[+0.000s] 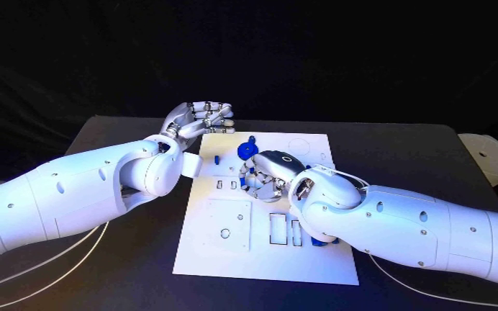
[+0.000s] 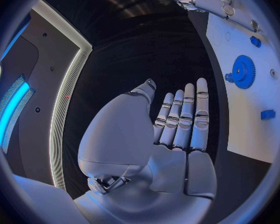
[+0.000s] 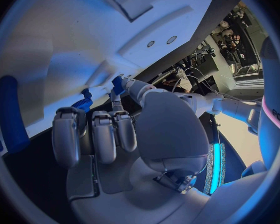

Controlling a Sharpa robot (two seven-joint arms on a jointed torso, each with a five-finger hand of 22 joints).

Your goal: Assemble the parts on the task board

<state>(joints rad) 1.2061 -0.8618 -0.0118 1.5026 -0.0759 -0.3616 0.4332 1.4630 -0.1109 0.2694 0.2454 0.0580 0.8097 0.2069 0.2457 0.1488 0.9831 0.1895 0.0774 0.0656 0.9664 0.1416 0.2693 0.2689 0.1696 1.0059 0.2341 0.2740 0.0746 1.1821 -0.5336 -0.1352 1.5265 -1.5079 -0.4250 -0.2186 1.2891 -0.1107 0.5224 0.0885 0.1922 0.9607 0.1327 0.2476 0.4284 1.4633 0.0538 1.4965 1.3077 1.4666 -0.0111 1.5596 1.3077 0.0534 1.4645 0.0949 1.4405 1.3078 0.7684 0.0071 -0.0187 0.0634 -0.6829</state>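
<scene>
Just two blue gears [image 1: 247, 150], two hands.

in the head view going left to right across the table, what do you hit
left hand by the board's far left corner → blue gears standing on the task board → right hand over the board's middle

the left arm reaches in low across the table, its hand [image 1: 200, 119] raised at the far end, holding nothing, fingers [image 2: 180, 119] straight and pressed side by side. the right arm comes in from the opposite side with its wrist bent, and its hand [image 1: 268, 174] is turned palm down, fingers [image 3: 96, 134] curled in together.
</scene>
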